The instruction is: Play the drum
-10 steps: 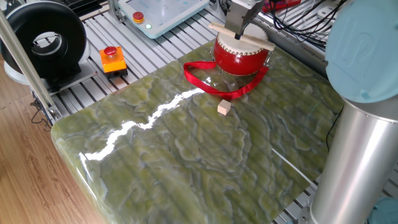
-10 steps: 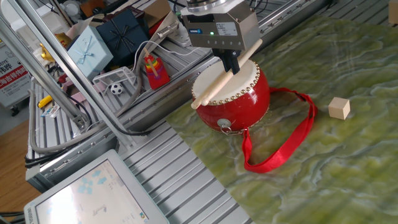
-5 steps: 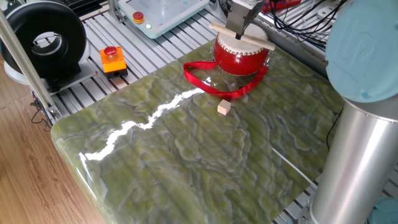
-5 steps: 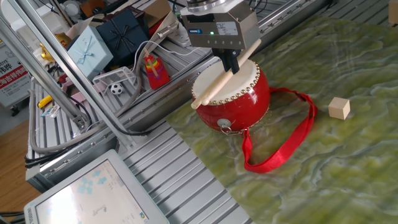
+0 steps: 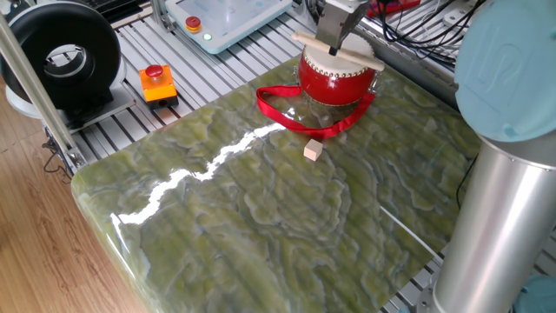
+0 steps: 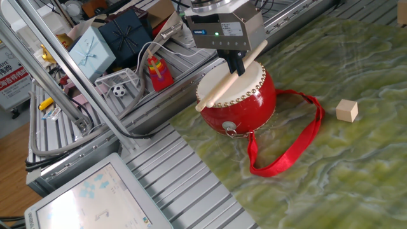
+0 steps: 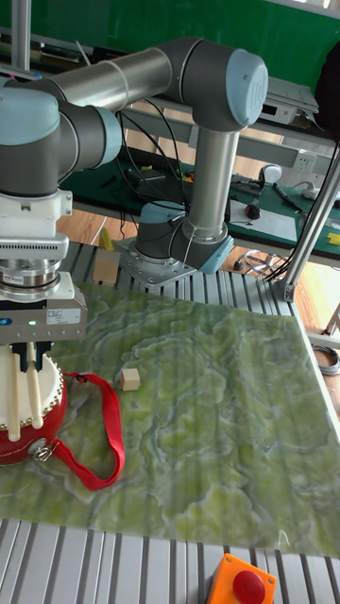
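The drum (image 5: 337,83) (image 6: 245,98) (image 7: 28,423), glossy red with a cream skin edged in gold studs, stands at the far edge of the green marbled table. Its red ribbon strap (image 5: 295,117) (image 6: 286,149) (image 7: 99,444) loops out over the table. My gripper (image 5: 335,42) (image 6: 236,65) (image 7: 28,363) hangs right above the drum, shut on a pale wooden drumstick (image 5: 334,49) (image 6: 230,76) (image 7: 36,387). The stick lies slanted across the skin, resting on or just over it.
A small wooden cube (image 5: 313,150) (image 6: 346,110) (image 7: 129,378) lies on the table near the strap. An orange box with a red button (image 5: 158,83) (image 7: 244,582) sits on the metal slats. A white touchscreen device (image 6: 95,197), gift boxes (image 6: 108,38) and cables lie beyond the table.
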`<action>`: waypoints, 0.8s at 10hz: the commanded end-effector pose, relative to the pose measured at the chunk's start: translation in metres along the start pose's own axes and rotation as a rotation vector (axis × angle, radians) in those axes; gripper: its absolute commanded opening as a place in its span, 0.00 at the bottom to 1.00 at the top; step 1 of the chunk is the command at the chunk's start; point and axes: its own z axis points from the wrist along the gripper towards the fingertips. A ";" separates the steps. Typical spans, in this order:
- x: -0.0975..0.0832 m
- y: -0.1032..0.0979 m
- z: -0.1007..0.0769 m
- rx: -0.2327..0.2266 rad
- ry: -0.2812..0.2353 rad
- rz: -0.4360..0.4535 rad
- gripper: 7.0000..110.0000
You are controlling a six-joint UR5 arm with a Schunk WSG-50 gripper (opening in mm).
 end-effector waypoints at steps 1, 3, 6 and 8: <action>-0.001 -0.001 -0.002 0.000 -0.009 0.015 0.00; 0.002 -0.005 -0.002 0.016 0.000 0.008 0.00; 0.001 -0.003 -0.002 0.004 -0.003 0.001 0.00; 0.001 -0.003 -0.002 0.004 -0.003 -0.007 0.00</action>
